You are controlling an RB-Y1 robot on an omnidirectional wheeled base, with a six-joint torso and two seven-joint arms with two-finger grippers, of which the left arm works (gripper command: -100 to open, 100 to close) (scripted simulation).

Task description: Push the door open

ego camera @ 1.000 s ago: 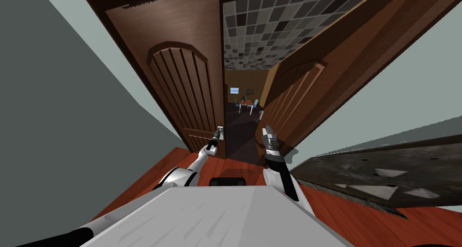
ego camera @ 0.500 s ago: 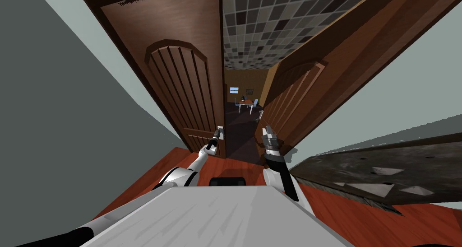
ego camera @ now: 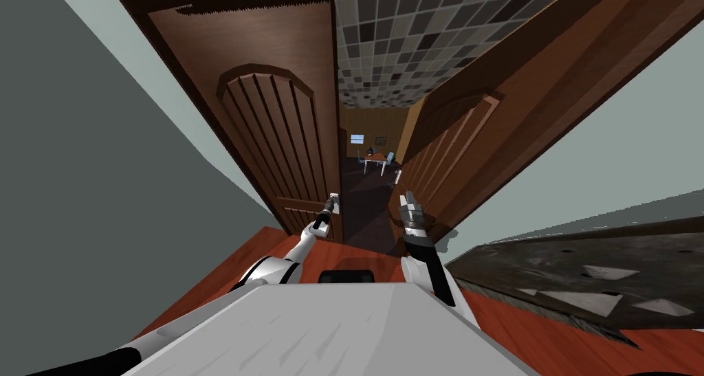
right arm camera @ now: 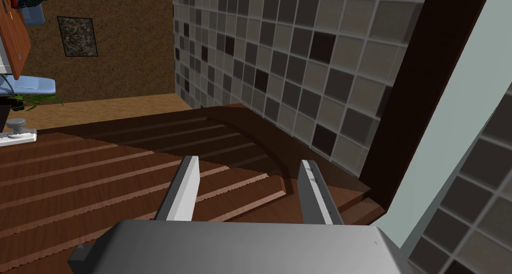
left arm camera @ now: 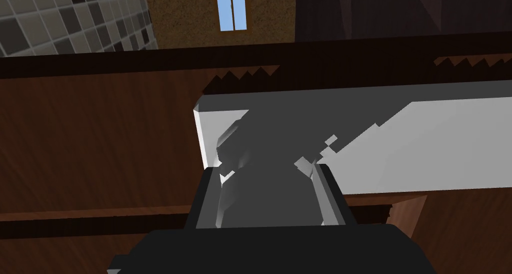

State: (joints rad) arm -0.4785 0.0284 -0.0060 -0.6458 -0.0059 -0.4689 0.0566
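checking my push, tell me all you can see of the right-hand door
The right-hand door looks like dark brown wood, with an arched panel of raised upright slats. It stands swung partly open, leaving a gap beside the left door. A small grey knob sits near its free edge. The right gripper, open, hovers at its slats; contact is unclear.

both arms forward; left hand (ego camera: 331, 204) clamped, right hand (ego camera: 410, 201) fingers (right arm camera: 186, 186) apart.

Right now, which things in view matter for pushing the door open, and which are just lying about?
Job: left door, its handle held in left gripper; right door, ajar, by open right gripper.
Lying about: table beyond the doorway, window, dark slab on my right.
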